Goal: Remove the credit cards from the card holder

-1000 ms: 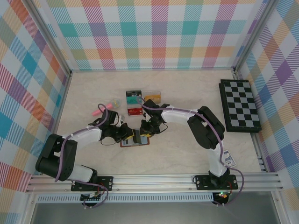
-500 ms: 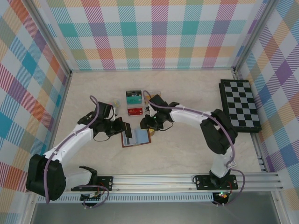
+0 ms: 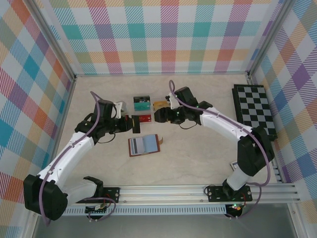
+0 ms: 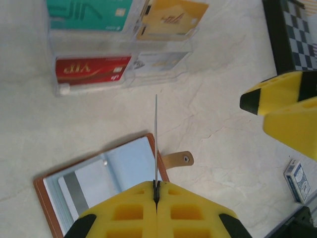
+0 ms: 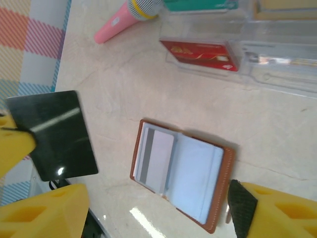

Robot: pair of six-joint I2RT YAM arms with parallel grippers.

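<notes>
Left gripper [image 4: 156, 188]: yellow fingers [image 4: 124, 213] pressed together on a black card [image 5: 57, 134], pinched by one edge. The left wrist view catches the card edge-on as a thin dark line, and the right wrist view shows its glossy face.
Right gripper [image 3: 159, 115]: fingers [image 5: 42, 213] spread wide with nothing between them, poised above the table near the left gripper and pointing toward it.
Card holder [image 3: 144, 145]: brown, lying open and flat on the table [image 3: 198, 148], nearer the arm bases than both grippers and touching neither. Its blue-grey pocket pages face up and its side tab [image 4: 179, 158] sticks out from one edge.
Grey card [image 5: 156, 158]: tucked in a pocket on one page of the holder, with a darker stripe along it.
Clear box [image 4: 133, 47]: beyond the holder and apart from it. Its compartments hold a red card [image 4: 91, 69], a teal card [image 4: 91, 7], an orange card [image 4: 171, 20] and a pale card [image 4: 161, 62], with a black card behind the teal one.
Pink microphone [image 5: 124, 20]: lying on the table beside the box.
Chessboard [image 3: 255, 111]: flat at the table's right edge, well apart from the cards.
Small packet [image 4: 297, 173]: blue and white, on the table at the right — too small to read.
</notes>
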